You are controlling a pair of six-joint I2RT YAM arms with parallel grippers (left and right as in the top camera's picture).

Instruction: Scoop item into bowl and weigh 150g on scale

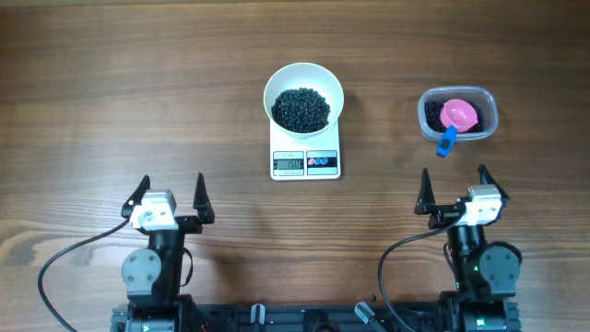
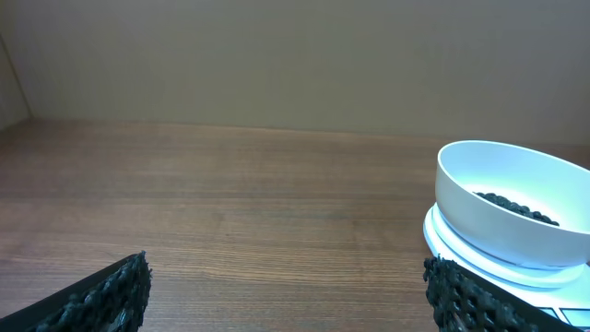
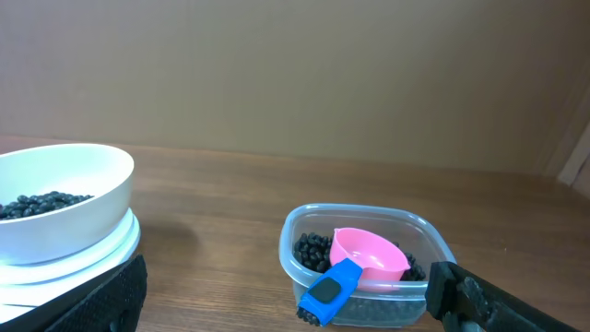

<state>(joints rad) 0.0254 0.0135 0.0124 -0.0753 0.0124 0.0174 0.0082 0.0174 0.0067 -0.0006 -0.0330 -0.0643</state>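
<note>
Overhead, the heap of tiny round black beans [image 1: 300,109] lay in the plain round white bowl [image 1: 277,88], which stood on the small flat white rectangular kitchen scale [image 1: 305,155] at mid-table, farther out than both pincers and between them. The left gripper [image 1: 172,180] sat near and left of the scale, well apart from it, its black fingers spread wide on nothing. The right gripper [image 1: 454,171] sat near and right, equally wide and empty. Beyond it was a clear rounded-rectangular plastic tub [image 1: 489,103] holding more black beans and a small pink scoop [image 1: 459,114] with a blue handle [image 1: 446,140] lying over the near rim. Both arms were folded back at the near edge of the brown wooden table [image 1: 111,92], wrists level, fingers pointing far. The scale's grey display showed digits too small to read.
</note>
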